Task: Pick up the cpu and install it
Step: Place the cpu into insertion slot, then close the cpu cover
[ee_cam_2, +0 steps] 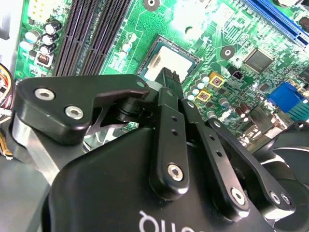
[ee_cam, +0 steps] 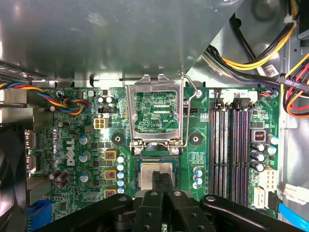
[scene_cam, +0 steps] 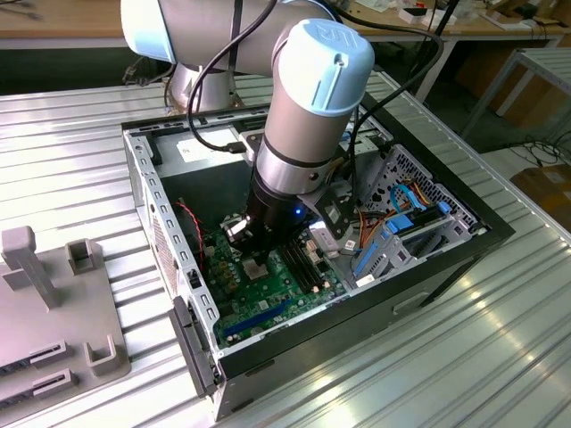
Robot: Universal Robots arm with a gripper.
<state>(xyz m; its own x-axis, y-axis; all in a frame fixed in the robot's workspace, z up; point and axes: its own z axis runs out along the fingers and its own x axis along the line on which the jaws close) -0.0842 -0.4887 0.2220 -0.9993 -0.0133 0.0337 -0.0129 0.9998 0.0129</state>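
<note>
Exterior view: an open computer case (scene_cam: pixel 143 178) lies on its side on a ribbed metal table (scene_cam: pixel 71 152). My arm reaches down into the case. My pincer (scene_cam: pixel 252 239) hangs low over the green motherboard (scene_cam: pixel 268 294) that covers the case floor. At the exterior view's right the case also holds a drive bay with blue and orange cables (scene_cam: pixel 401 223). A grey fixture (scene_cam: pixel 53 303) sits on the table at the exterior view's left, well apart from the case.

Second wrist view: my pincer's two fingers (ee_cam_2: pixel 170 79) are pressed together with nothing between them. Their tips are at the edge of the cpu (ee_cam_2: pixel 181 57), and I cannot tell whether they touch it. The cpu lies flat inside its black-framed socket (ee_cam_2: pixel 149 53), silver-grey top facing up.

First wrist view: the socket's metal load plate (ee_cam: pixel 130 116) stands swung open on the far side of the cpu (ee_cam: pixel 145 171). The long black memory slots (ee_cam: pixel 229 145) run beside the socket. A bundle of coloured wires (ee_cam: pixel 72 104) rests on the board's other side.

I judge the chip is already placed and I am checking its seating. To do this well, I should stay square over its centre. Any push should be light and straight down, never sideways, so the chip stays level.
</note>
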